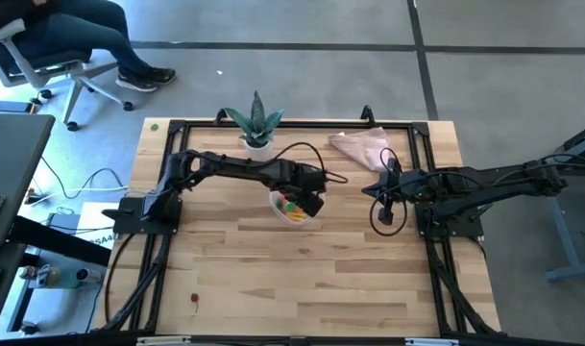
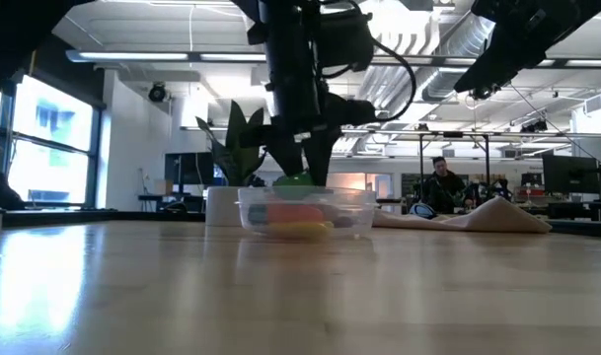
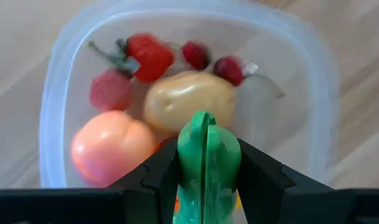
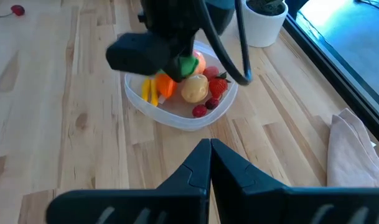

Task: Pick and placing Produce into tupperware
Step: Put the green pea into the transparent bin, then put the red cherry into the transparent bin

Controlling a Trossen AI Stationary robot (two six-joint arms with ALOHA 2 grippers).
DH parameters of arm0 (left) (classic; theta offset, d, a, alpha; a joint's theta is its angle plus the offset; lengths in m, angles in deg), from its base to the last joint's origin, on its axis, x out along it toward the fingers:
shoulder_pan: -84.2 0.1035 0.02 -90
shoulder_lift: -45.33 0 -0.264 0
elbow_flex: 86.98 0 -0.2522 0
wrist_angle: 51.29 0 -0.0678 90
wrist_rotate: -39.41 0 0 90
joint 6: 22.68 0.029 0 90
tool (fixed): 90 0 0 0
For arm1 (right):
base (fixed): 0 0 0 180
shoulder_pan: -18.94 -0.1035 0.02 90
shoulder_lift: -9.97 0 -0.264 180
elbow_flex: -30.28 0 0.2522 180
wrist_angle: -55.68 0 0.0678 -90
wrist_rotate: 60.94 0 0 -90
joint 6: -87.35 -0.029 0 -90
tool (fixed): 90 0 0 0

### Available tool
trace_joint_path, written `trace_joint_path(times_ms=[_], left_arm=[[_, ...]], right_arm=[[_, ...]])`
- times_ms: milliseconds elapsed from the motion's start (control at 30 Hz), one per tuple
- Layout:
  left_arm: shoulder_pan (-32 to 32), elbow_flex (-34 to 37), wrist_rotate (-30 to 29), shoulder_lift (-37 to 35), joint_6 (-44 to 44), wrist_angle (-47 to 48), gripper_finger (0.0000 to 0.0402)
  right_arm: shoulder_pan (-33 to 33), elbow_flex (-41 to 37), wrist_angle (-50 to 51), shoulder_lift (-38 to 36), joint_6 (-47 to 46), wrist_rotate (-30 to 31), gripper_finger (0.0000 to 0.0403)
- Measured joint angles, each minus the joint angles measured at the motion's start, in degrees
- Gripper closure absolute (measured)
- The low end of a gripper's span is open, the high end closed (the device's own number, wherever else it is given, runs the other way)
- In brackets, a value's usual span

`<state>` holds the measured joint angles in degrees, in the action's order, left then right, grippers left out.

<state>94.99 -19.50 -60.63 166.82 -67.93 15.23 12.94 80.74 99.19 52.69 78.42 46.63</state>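
Wooden table: green cucumber between left claw fingers, above tupperware.

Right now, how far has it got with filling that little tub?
Mostly filled: a peach, potato and red berries already lie in the tupperware. The left gripper holds a green cucumber over it. One red piece remains on the table.

Clear plastic tupperware, glossy smooth potato, shiny wood table
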Motion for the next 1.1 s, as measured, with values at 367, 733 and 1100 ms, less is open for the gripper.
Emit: trace_joint_path(times_ms=[367,733,1100], left_arm=[[0.1,0.0,0.0,0.8,0.0,-0.1,0.0275],[0.1,-0.1,0.2,0.8,-0.4,-0.3,0.0220],[0.1,-0.2,2.1,-1.4,-0.2,2.2,0.0150]], right_arm=[[0.0,0.0,0.0,0.0,0.0,0.0,0.0402],[0.0,0.0,0.0,0.0,0.0,0.0,0.0402],[0.0,0.0,0.0,0.0,0.0,0.0,0.0402]])
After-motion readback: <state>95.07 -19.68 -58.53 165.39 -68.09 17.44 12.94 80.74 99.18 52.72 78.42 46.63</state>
